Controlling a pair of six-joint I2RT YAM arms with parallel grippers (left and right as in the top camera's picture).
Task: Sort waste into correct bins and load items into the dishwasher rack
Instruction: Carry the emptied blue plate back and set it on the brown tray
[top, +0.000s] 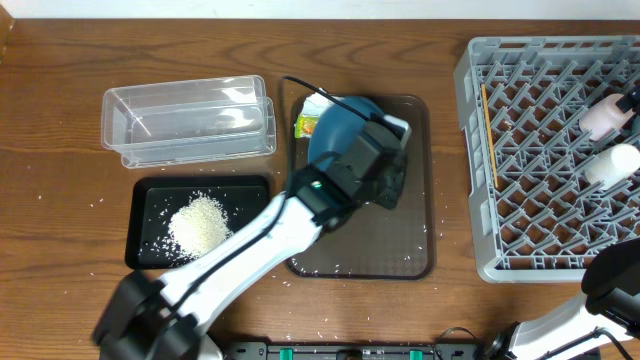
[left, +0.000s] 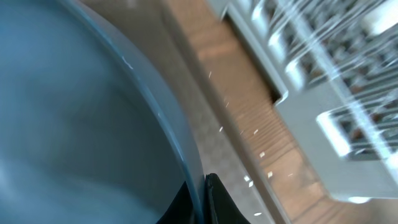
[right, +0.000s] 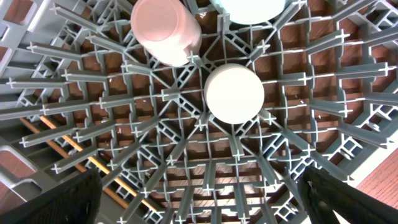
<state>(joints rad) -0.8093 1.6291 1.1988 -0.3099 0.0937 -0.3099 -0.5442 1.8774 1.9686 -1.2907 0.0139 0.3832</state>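
Observation:
My left gripper (top: 386, 176) is shut on the rim of the large dark-blue bowl (top: 340, 125), which is tilted over the brown tray. In the left wrist view the bowl (left: 74, 112) fills the left side, with its rim pinched between the black fingers (left: 216, 200). A yellow-green wrapper (top: 305, 125) lies beside the bowl. The grey rack (top: 540, 60) holds a pink cup (top: 603, 118), a white cup (top: 612, 165) and chopsticks (top: 489, 135). My right gripper (right: 200, 186) hangs open over the rack floor, below the pink cup (right: 165, 28) and white cup (right: 234, 93). Rice (top: 198, 225) is piled in the black tray (top: 145, 195).
A clear tub (top: 190, 120) stands behind the black tray. The brown tray (top: 400, 250) lies between the bins and the rack. Loose rice grains are scattered on the wooden table and both trays. The right arm (top: 610, 290) rises at the bottom right corner.

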